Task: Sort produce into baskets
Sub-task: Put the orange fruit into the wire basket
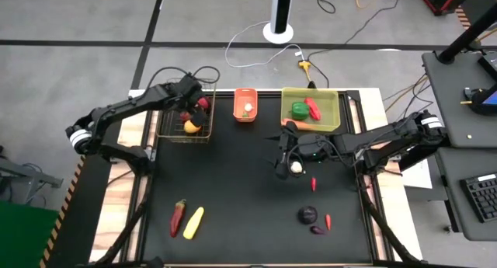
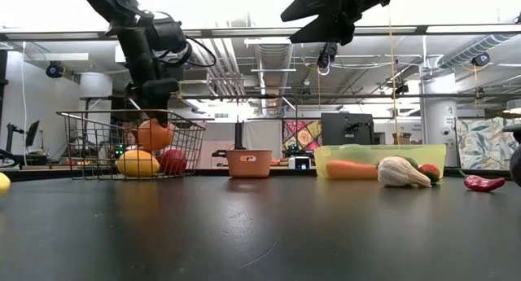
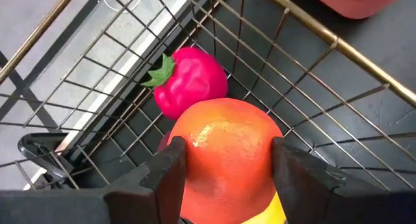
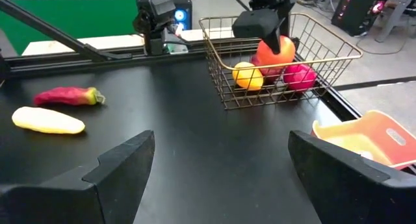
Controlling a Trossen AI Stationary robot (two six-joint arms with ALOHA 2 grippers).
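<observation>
Near edge, left: red chilli [image 1: 178,217] and yellow corn [image 1: 193,222] lying side by side. Near right: purple eggplant [image 1: 307,214], a small red chilli [image 1: 328,220] just beside it, another [image 1: 314,182] a bit farther. Mid-table: right gripper [image 1: 284,165] hangs above a pale garlic-like piece [image 1: 297,167], fingers spread wide, holding nothing. Far row: wire basket [image 1: 166,127] on the left, left gripper [image 3: 227,160] inside it, fingers clamped on the orange [image 3: 227,152], just above a lemon [image 2: 137,163], red fruit [image 3: 192,81] beside. Small orange basket [image 1: 245,106] in the middle. Yellow-green bin [image 1: 330,97] on the right holds green pepper [image 1: 299,109], red chilli [image 1: 313,107], carrot [image 1: 301,125].
</observation>
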